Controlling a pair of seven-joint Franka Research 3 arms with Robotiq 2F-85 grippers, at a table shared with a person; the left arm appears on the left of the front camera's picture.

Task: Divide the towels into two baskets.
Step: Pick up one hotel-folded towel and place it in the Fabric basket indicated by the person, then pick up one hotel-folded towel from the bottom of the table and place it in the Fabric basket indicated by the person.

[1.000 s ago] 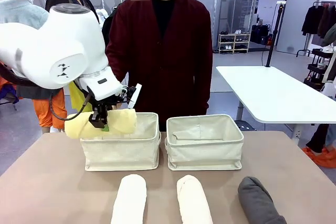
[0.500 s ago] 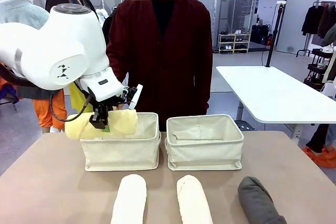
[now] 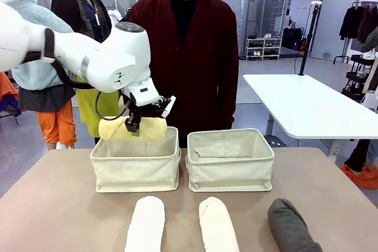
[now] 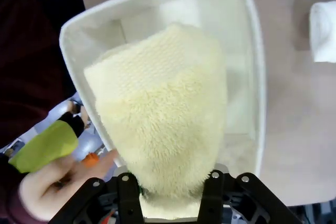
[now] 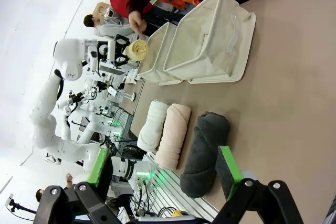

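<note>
The left gripper (image 3: 134,124) has its jaws partly closed, pinching the pale yellow towel (image 3: 152,130) near the middle of the roll. In the left wrist view its black fingers (image 4: 128,195) squeeze the fluffy terry on both sides. Since a second ago the arm has swung toward the middle. The towel, which then stuck out past the left basket's (image 3: 136,172) outer wall, now hangs level above that basket's far rim, over its opening. The roll looks thick, soft and slightly dented where it is gripped. The right basket (image 3: 230,169) stands just beside the left one. The white towel (image 3: 146,222), cream-pink towel (image 3: 217,222) and dark grey towel (image 3: 292,227) lie in a row on the table's near side. The right gripper (image 5: 164,174) is spread wide, holding nothing.
</note>
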